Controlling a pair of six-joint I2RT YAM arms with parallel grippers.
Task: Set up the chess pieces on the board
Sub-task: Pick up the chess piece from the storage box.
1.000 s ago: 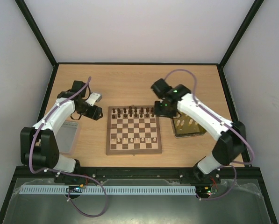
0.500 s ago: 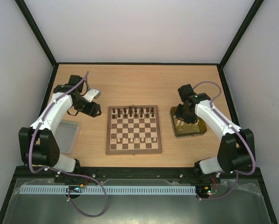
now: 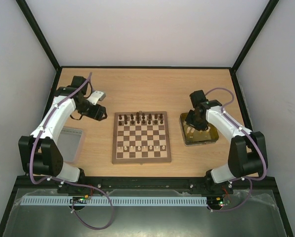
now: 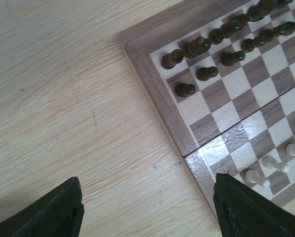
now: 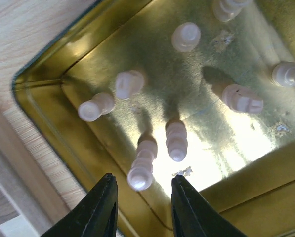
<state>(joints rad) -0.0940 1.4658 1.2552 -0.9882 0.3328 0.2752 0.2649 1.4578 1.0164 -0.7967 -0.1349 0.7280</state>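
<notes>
The board (image 3: 141,137) lies mid-table, with dark pieces (image 3: 140,118) along its far rows and cream pieces (image 3: 140,147) on a near row. My left gripper (image 3: 101,104) hangs open and empty above the bare table left of the board's far left corner (image 4: 137,49); dark pieces (image 4: 196,47) show there. My right gripper (image 3: 194,123) is open over the yellow tray (image 3: 212,137). In the right wrist view its fingertips (image 5: 107,183) straddle the top of a standing cream piece (image 5: 141,173), without touching it. Several more cream pieces (image 5: 186,36) stand in the tray (image 5: 48,113).
A grey translucent lid (image 3: 71,143) lies at the left near my left arm's base. The black frame rims the table on all sides.
My right arm swung from the board's far right corner to the tray and settled lower over the cream pieces. My left gripper rose a little.
</notes>
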